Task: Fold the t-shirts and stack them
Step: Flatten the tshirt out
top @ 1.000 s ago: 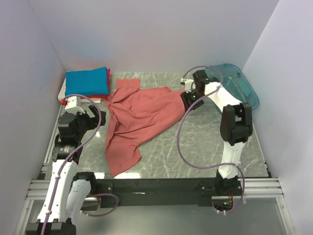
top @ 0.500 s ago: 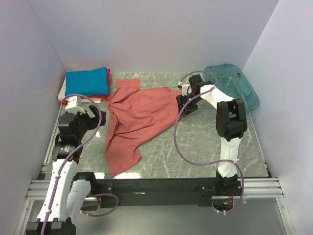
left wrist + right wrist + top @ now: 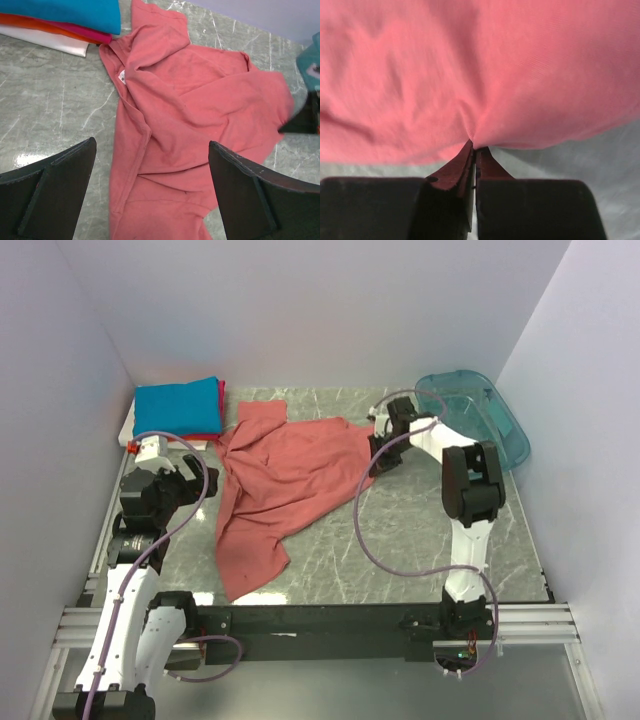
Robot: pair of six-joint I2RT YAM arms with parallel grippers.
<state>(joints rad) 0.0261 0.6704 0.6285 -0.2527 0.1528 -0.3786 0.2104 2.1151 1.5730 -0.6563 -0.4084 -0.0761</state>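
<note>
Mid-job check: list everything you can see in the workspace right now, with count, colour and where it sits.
pink t-shirt: 1, salmon pink, unfolded and rumpled across the middle of the table
blue t-shirt: 1, bright blue, folded, top of the stack in the far left corner
red t-shirt: 1, red, folded, directly under the blue one
white t-shirt: 1, white, folded, bottom of that stack
bin: 1, translucent teal, far right corner
table: 1, grey marbled top
left gripper: 1, black, open, above the table's left side, holding nothing
right gripper: 1, black, shut on the pink t-shirt's right edge
</note>
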